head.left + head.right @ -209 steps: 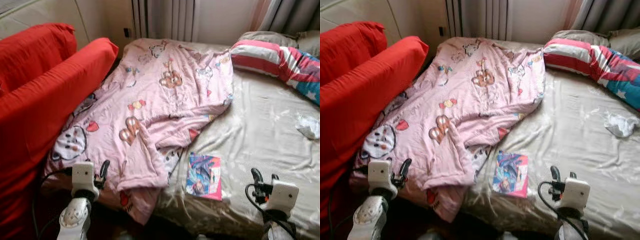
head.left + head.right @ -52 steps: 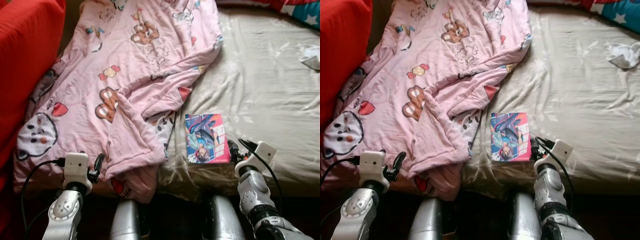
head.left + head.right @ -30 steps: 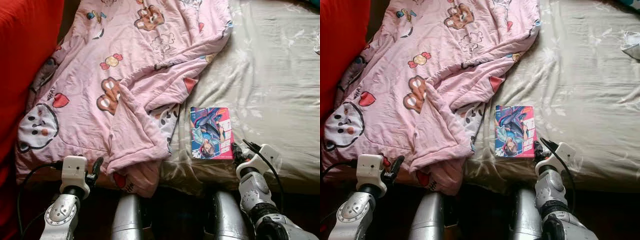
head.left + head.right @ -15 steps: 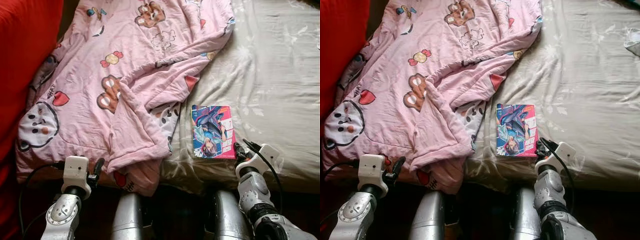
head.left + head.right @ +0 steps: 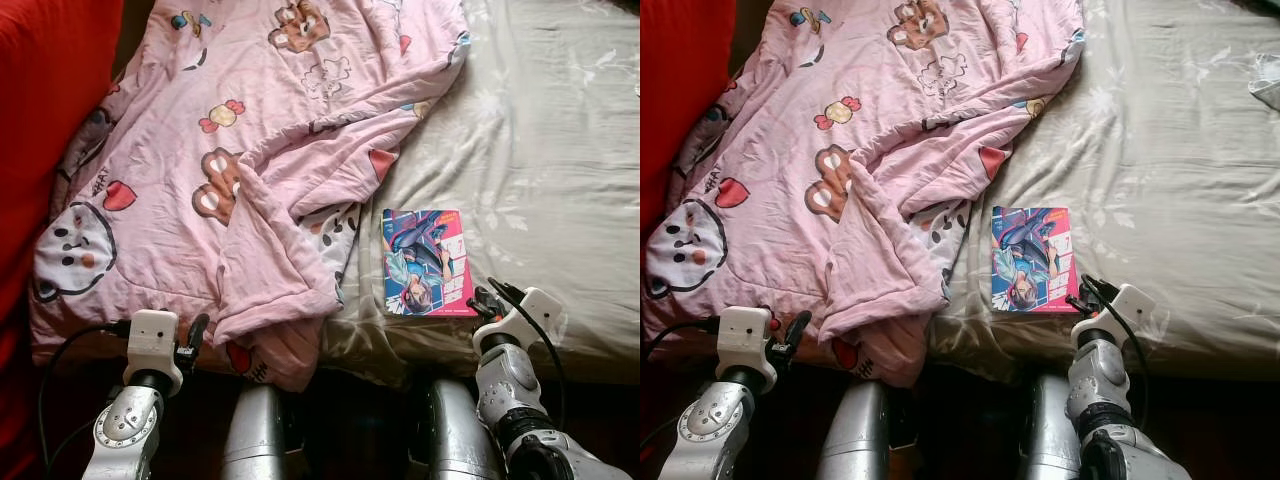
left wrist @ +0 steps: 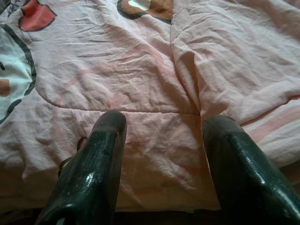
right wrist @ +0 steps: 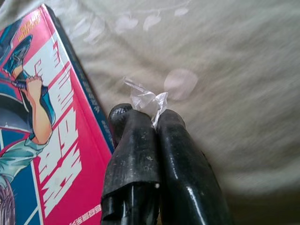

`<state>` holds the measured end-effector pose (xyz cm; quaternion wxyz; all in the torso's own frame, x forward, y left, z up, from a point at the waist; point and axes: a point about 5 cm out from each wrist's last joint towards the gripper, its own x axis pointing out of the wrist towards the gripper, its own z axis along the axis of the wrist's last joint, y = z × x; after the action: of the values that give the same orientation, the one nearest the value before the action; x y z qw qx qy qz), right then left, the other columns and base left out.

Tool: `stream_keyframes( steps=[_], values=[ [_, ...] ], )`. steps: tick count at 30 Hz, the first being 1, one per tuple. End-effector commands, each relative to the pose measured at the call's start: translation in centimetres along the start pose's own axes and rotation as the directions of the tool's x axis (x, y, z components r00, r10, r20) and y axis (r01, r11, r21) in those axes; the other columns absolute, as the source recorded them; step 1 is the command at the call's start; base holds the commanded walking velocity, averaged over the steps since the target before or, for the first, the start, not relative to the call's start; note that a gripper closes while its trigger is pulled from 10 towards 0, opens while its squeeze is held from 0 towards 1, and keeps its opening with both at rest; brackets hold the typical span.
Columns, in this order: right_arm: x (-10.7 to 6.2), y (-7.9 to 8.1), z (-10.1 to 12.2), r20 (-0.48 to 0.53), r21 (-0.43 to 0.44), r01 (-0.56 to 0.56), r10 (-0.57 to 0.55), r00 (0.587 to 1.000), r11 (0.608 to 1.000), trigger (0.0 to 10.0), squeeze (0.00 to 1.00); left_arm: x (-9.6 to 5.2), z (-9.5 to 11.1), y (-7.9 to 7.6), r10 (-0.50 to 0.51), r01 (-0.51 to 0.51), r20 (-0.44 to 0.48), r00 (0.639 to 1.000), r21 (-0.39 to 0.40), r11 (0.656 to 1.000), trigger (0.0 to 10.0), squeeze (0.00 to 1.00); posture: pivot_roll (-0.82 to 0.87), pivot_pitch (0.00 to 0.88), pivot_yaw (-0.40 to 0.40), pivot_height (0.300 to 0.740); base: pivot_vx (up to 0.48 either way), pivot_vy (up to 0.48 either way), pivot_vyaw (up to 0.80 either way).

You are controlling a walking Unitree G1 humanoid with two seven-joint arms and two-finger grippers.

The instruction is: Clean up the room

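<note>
pink blanket cut off at top edge, book cropped by frame in r wrist view

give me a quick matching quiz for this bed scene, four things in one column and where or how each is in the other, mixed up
Things:
1. book
2. pink blanket
3. left claw
4. right claw

States:
A. open, facing pink cloth
B. shut on a scrap of clear wrapper
C. flat on the beige sheet near the bed edge
D. rumpled, hanging over the bed edge

Pairs: 1-C, 2-D, 3-A, 4-B
</note>
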<state>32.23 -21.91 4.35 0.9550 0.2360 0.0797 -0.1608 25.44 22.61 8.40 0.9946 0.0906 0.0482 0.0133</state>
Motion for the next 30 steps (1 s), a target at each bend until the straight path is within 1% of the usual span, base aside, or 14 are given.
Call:
stream_keyframes(
  steps=[1, 7, 10, 11, 12, 16, 17, 19, 20, 22, 23, 24, 26, 30],
  values=[
    [-0.6, -0.6, -0.6, 0.017, 0.018, 0.013, -0.013, 1.000, 1.000, 0.0, 0.00, -0.5, -1.3, 0.2, 0.015, -0.014, -0.047, 0.999, 0.012, 1.000, 10.0, 0.00, 0.10, 0.318, 0.105, 0.593, 0.000, 0.000, 0.00],
    [-0.9, -0.9, -0.1, 0.088, 0.021, 0.009, -0.011, 0.996, 1.000, 0.0, 0.00, -0.1, -2.1, 0.3, 0.044, -0.043, -0.064, 0.997, 0.024, 0.999, 10.0, 0.00, 0.09, 0.286, 0.095, 0.593, 0.000, 0.000, 0.00],
    [-1.0, -0.5, 0.3, 0.131, -0.014, -0.035, 0.037, 0.991, 0.999, 0.0, 0.00, 0.1, -2.5, 0.7, 0.073, -0.071, -0.074, 0.995, 0.025, 0.997, 10.0, 0.00, 0.08, 0.253, 0.086, 0.593, 0.000, 0.000, 0.00],
    [-1.1, -0.4, 0.5, 0.142, -0.036, -0.045, 0.050, 0.989, 0.998, 2.9, 0.00, 0.2, -2.8, 0.8, 0.080, -0.079, -0.084, 0.993, 0.023, 0.997, 10.0, 0.00, 0.07, 0.232, 0.082, 0.593, 0.000, 0.000, 0.00],
    [-1.1, -0.4, 0.7, 0.156, -0.079, -0.056, 0.067, 0.986, 0.995, 10.0, 0.00, 0.2, -3.4, 1.0, 0.090, -0.089, -0.102, 0.991, 0.018, 0.996, 10.0, 0.00, 0.06, 0.222, 0.079, 0.593, 0.000, 0.000, 0.00],
    [-1.5, -1.1, 0.3, 0.137, -0.148, -0.059, 0.080, 0.987, 0.987, 10.0, 0.00, 0.6, -5.9, 1.0, 0.093, -0.097, -0.204, 0.975, -0.008, 0.995, 10.0, 0.00, 0.00, 0.155, 0.081, 0.593, 0.000, 0.000, 0.00],
    [-1.5, -1.1, 0.3, 0.137, -0.148, -0.059, 0.080, 0.987, 0.987, 10.0, 0.00, 0.6, -5.9, 1.0, 0.093, -0.097, -0.204, 0.975, -0.008, 0.995, 10.0, 0.00, 0.00, 0.155, 0.081, 0.593, 0.000, 0.000, 0.00],
    [-2.0, -2.3, -0.6, 0.089, -0.198, -0.041, 0.059, 0.994, 0.979, 10.0, 0.00, 0.8, -7.3, 0.6, 0.081, -0.091, -0.272, 0.959, -0.027, 0.995, 10.0, 0.00, -0.03, 0.104, 0.082, 0.593, 0.000, 0.000, 0.00],
    [-2.5, -3.3, -1.5, 0.031, -0.251, -0.036, 0.046, 0.998, 0.967, 10.0, 0.00, 0.9, -8.2, 0.3, 0.065, -0.092, -0.327, 0.943, -0.068, 0.993, 10.0, 0.00, -0.04, 0.085, 0.079, 0.593, 0.000, 0.000, 0.00],
    [-2.8, -3.7, -2.0, -0.002, -0.280, -0.038, 0.039, 0.999, 0.959, 10.0, 0.00, 0.9, -8.7, 0.0, 0.056, -0.094, -0.350, 0.935, -0.091, 0.991, 10.0, 0.00, -0.05, 0.067, 0.078, 0.593, 0.000, 0.000, 0.00],
    [-3.3, -4.6, -2.7, -0.029, -0.341, -0.018, 0.009, 1.000, 0.940, 10.0, 0.00, 0.9, -9.2, -0.2, 0.054, -0.097, -0.384, 0.922, -0.093, 0.991, 10.0, 0.00, -0.06, 0.048, 0.075, 0.593, 0.000, 0.000, 0.00],
    [-3.5, -5.0, -2.9, -0.037, -0.358, -0.008, -0.005, 0.999, 0.934, 10.0, 0.00, 0.8, -9.5, -0.3, 0.051, -0.097, -0.398, 0.916, -0.096, 0.991, 10.0, 0.00, -0.06, 0.041, 0.075, 0.593, 0.000, 0.000, 0.00],
    [-4.4, -6.6, -3.9, -0.086, -0.358, 0.037, -0.073, 0.994, 0.933, 10.0, 0.00, 0.6, -10.3, -0.6, 0.052, -0.110, -0.448, 0.892, -0.106, 0.988, 10.0, 0.00, -0.07, 0.002, 0.074, 0.593, 0.000, 0.000, 0.00],
    [-5.1, -7.9, -4.7, -0.134, -0.368, 0.076, -0.134, 0.982, 0.927, 10.0, 0.00, 0.6, -10.8, -0.9, 0.047, -0.109, -0.475, 0.879, -0.105, 0.988, 10.0, 0.00, -0.08, 0.000, 0.069, 0.593, 0.000, 0.000, 0.00]
  ],
)
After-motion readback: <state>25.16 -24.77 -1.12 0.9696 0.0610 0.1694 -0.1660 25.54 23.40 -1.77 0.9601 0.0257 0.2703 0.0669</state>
